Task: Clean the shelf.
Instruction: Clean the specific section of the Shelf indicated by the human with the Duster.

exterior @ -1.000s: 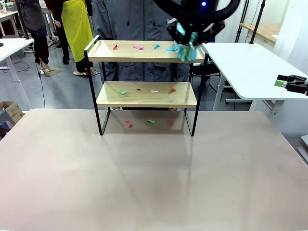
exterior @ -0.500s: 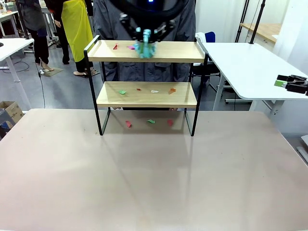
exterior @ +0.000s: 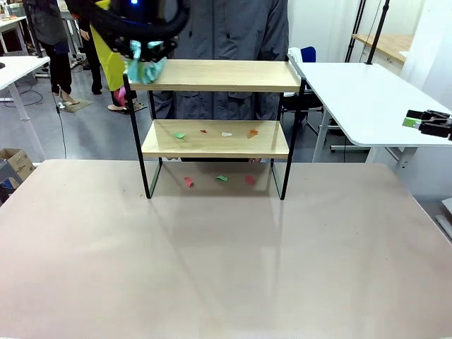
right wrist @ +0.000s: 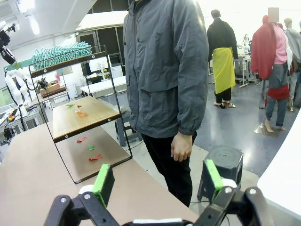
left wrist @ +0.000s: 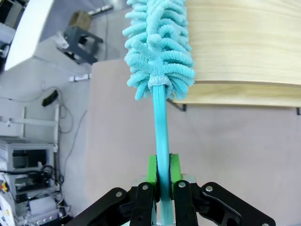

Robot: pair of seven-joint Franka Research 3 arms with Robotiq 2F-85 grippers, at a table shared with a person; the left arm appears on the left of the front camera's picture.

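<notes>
Currently gripping duster [left wrist: 159, 44] by handle in left hand [left wrist: 160, 176], fluffy head at left end of shelf [exterior: 226, 75] top board. Holding right hand [right wrist: 158, 181] wide open, well right of shelf.

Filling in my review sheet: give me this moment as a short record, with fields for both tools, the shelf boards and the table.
left tool: shut on the handle of the teal duster
duster head: at the left end of the top board of the shelf
right tool: open, holding nothing
top board: no scraps seen from the front
lower board: four paper scraps
table under shelf: three loose scraps
person: standing behind the shelf
</notes>
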